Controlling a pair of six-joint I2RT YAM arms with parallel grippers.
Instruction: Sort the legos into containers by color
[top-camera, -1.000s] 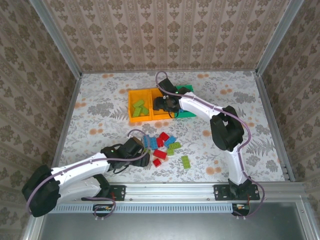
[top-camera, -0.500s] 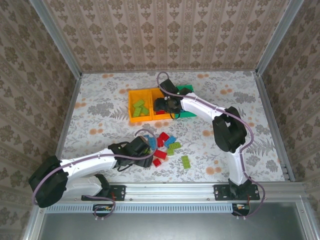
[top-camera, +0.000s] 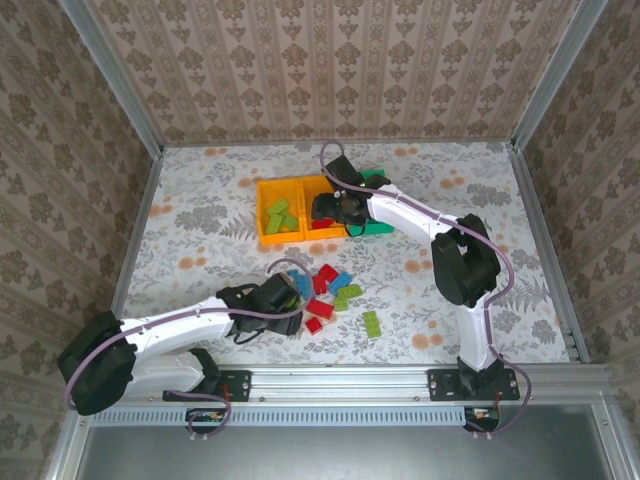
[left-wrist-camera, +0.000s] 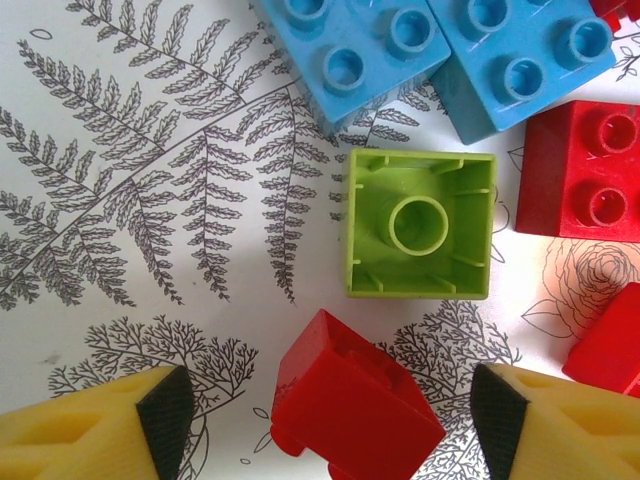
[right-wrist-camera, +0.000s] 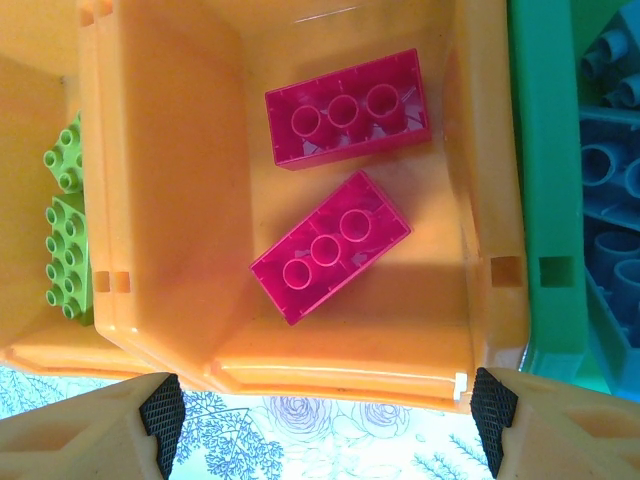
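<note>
The left arm's fingers (left-wrist-camera: 160, 420) stand apart on either side of a small red studded plastic brick (left-wrist-camera: 355, 400). It lies tilted on the flowered worktop (left-wrist-camera: 150, 200), near an upturned lime green plastic brick (left-wrist-camera: 420, 222). I think the tilted brick may twist or slip out when squeezed, or be pushed against the green one. The right arm's fingers (right-wrist-camera: 160, 410) are also apart and empty, above the orange-yellow plastic bin (right-wrist-camera: 170, 200) holding two red bricks (right-wrist-camera: 330, 245). Going lower there could knock its rim.
</note>
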